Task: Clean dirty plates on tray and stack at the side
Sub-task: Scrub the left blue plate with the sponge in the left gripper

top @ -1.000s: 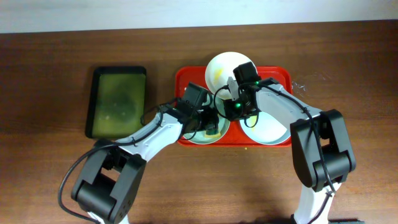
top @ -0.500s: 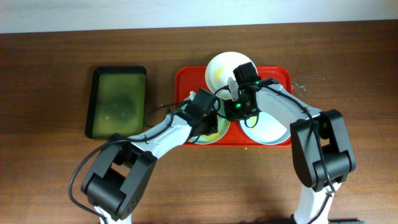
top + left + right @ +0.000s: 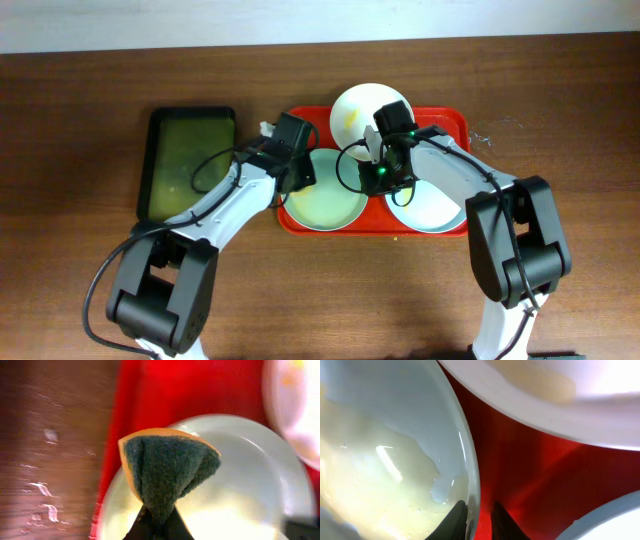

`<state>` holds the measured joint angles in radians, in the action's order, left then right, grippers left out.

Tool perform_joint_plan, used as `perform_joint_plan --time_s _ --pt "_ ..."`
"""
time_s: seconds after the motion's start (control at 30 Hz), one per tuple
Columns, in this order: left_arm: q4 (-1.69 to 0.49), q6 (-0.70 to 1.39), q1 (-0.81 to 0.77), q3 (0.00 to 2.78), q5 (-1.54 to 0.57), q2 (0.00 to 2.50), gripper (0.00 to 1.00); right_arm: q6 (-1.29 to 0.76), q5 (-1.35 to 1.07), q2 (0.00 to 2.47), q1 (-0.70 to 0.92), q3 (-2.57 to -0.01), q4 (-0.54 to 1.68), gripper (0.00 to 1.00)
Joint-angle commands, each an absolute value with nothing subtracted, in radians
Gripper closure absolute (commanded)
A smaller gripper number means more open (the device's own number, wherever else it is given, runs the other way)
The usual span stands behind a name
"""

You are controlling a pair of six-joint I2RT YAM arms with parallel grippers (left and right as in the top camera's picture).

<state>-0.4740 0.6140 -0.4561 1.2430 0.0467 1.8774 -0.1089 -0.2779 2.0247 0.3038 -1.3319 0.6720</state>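
Right wrist view: pale blue plate point(image 3: 395, 450), rim between the jaws

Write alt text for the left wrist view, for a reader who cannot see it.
The left gripper pinches a folded green sponge with a yellow backing, seen in front of the left rim of a pale plate on the red tray. A white plate with yellow smears shows at top right; brown table lies at left.

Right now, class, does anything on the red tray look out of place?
The white plate overhangs the tray's far rim and carries a yellow smear. One pale plate shows a yellowish film.
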Motion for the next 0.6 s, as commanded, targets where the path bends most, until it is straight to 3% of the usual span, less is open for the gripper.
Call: perform_joint_plan --time_s 0.0,0.17,0.3,0.37,0.57 --pt "-0.424 0.606 -0.458 1.256 -0.101 1.861 1.0 -0.113 -0.258 2.038 0.308 -1.323 0.674 0.81" --pt "-0.424 0.605 -0.458 1.255 -0.041 1.968 1.0 -0.113 -0.258 2.038 0.308 -1.323 0.675 0.81" --pt "-0.503 0.605 -0.452 1.256 0.163 1.993 1.0 -0.113 -0.258 2.037 0.307 -1.33 0.695 0.96" --pt "-0.551 0.585 -0.439 1.256 0.227 1.981 1.0 -0.113 -0.258 2.035 0.308 -1.346 0.714 0.96" --pt "-0.617 0.544 -0.383 1.263 0.173 1.679 1.0 -0.112 -0.249 1.986 0.308 -1.442 0.825 0.96"
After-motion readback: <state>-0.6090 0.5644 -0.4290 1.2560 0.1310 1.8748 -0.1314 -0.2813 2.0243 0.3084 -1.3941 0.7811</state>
